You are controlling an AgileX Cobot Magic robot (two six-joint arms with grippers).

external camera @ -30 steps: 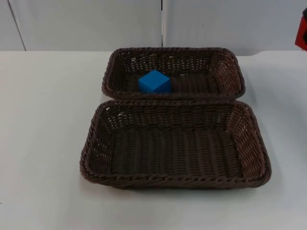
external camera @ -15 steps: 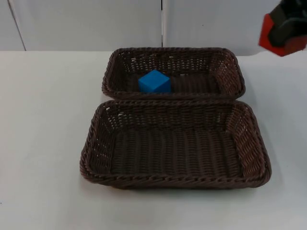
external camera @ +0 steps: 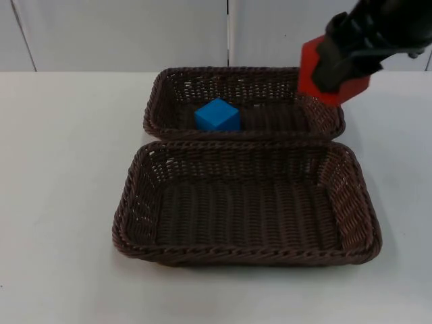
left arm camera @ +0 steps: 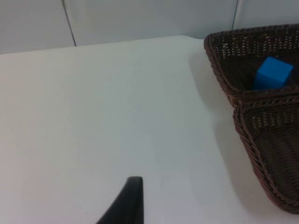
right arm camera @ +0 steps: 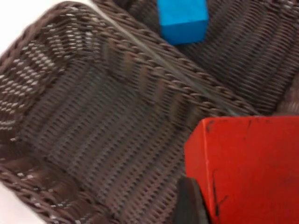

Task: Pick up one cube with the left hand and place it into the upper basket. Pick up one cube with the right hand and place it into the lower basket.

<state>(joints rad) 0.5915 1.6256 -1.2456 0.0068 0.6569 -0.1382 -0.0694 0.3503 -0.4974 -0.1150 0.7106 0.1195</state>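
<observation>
Two dark brown wicker baskets sit mid-table: the upper basket (external camera: 154,101) near the wall and the lower basket (external camera: 128,202) in front of it. A blue cube (external camera: 217,115) lies inside the upper basket, seen also as the blue cube (left arm camera: 272,73) and the blue cube (right arm camera: 182,18). My right gripper (external camera: 335,71) hangs in the air over the upper basket's right end, shut on a red cube (external camera: 310,64); the red cube (right arm camera: 247,168) looms above the lower basket (right arm camera: 93,140). One left fingertip (left arm camera: 126,203) hovers over bare table left of the baskets.
White table top (external camera: 61,202) spreads on both sides of the baskets. The grey partition wall (external camera: 121,34) stands right behind the upper basket.
The right gripper with the red cube has come in from the upper right edge, moving left and down over the upper basket's right end. The baskets and the blue cube have stayed put.
</observation>
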